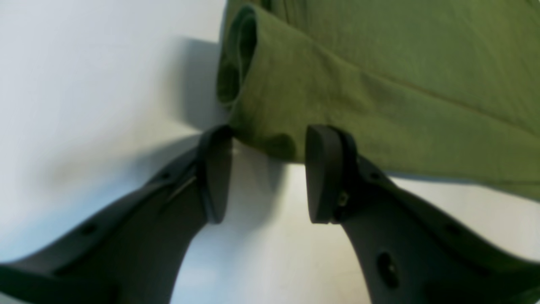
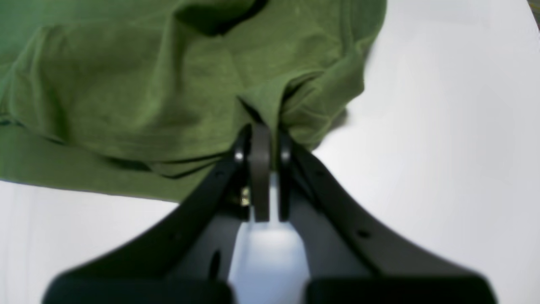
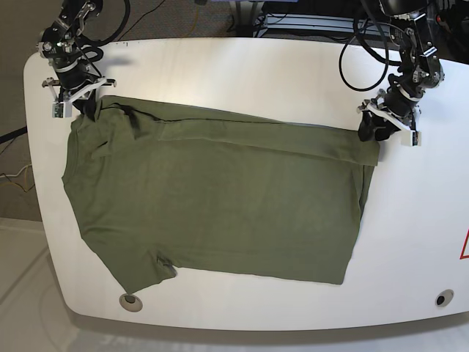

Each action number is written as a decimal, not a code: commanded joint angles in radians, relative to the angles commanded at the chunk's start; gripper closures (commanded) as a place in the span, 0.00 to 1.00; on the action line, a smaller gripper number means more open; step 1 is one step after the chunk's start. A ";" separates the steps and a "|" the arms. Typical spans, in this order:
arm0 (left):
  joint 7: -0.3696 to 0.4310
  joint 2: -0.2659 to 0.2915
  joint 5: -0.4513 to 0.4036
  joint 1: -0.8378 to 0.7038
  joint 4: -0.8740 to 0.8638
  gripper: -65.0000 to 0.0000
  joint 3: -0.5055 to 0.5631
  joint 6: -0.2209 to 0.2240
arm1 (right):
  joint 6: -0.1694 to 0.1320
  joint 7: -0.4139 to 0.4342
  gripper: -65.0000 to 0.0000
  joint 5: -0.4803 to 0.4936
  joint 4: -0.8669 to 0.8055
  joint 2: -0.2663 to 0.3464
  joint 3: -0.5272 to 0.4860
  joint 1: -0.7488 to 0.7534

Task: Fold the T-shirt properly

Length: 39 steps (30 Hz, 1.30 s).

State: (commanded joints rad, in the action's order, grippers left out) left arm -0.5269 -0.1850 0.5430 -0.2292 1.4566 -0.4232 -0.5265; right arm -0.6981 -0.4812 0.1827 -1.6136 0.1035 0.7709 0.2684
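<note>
White table [image 3: 242, 66]; T-shirt [image 3: 220, 205] spread.

1. Your T-shirt [image 3: 220, 198] is a plain olive green all over, with no print or pattern showing.
2. The counter [image 3: 242, 73] under it is plain white, and you can see a small red mark at its right edge.
3. Your left hand [image 1: 268, 173] has black fingers.
4. Your right hand [image 2: 268, 169] is black too, on a dark grey body.
5. Both wrists carry white brackets in the base view.
</note>
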 joint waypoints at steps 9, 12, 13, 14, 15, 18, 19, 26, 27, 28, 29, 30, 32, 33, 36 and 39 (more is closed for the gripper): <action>0.002 0.011 0.011 -0.002 0.020 0.56 -0.004 -0.006 | 0.000 0.001 1.00 0.000 0.007 0.001 0.000 0.002; 0.000 0.011 0.007 0.000 0.011 0.57 -0.002 -0.005 | 0.000 0.001 1.00 -0.001 0.006 0.001 0.001 0.002; -0.001 0.011 0.004 0.001 0.009 0.58 -0.002 -0.004 | 0.000 0.001 1.00 -0.001 0.006 0.001 0.000 0.002; -0.001 0.011 0.003 0.001 0.005 0.58 -0.001 -0.005 | 0.000 0.001 1.00 -0.001 0.006 0.001 0.002 0.002; -0.001 0.010 0.001 0.002 0.001 0.59 -0.001 -0.005 | 0.000 0.001 1.00 -0.001 0.006 0.001 0.003 0.002; -0.002 0.006 -0.003 0.005 -0.015 0.66 0.001 -0.001 | 0.000 0.002 1.00 -0.002 0.007 0.000 0.001 0.003; -0.001 0.002 -0.003 0.007 -0.022 0.70 0.001 0.003 | 0.000 0.003 1.00 -0.004 0.008 -0.001 0.000 0.003; -0.001 -0.003 -0.002 0.006 -0.027 0.80 -0.003 0.005 | 0.000 0.003 1.00 -0.003 0.014 0.000 -0.001 0.003; -0.002 -0.004 -0.002 0.006 -0.027 0.80 -0.004 0.004 | 0.000 0.002 1.00 -0.002 0.016 0.000 0.000 0.003; 0.002 -0.009 -0.001 0.004 -0.017 0.71 -0.005 0.003 | 0.000 0.001 0.96 -0.003 0.013 -0.002 0.002 0.002; 0.007 -0.014 0.000 0.002 -0.008 0.62 -0.005 0.002 | 0.000 0.000 0.92 -0.004 0.011 -0.003 0.005 0.002; 0.008 -0.015 0.000 0.001 -0.007 0.61 -0.006 0.003 | 0.000 0.001 0.91 -0.004 0.011 -0.004 0.005 0.002; 0.011 -0.015 0.001 -0.001 -0.006 0.59 -0.006 0.003 | 0.000 0.001 0.89 -0.004 0.009 -0.004 0.006 0.002; 0.013 -0.016 0.002 -0.002 -0.005 0.58 -0.005 0.003 | 0.000 0.001 0.88 -0.004 0.008 -0.004 0.006 0.002; 0.015 -0.016 0.004 -0.002 -0.005 0.58 -0.004 0.004 | 0.000 0.001 0.89 -0.005 0.007 -0.005 0.007 0.003; 0.017 -0.015 0.005 -0.001 -0.005 0.59 -0.002 0.006 | 0.000 0.001 0.91 -0.006 0.007 -0.005 0.008 0.003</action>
State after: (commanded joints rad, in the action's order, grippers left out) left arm -0.5099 -0.2005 0.5480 -0.2300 1.4513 -0.4255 -0.5208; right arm -0.6981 -0.4805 0.1770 -1.6070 0.0990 0.7793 0.2719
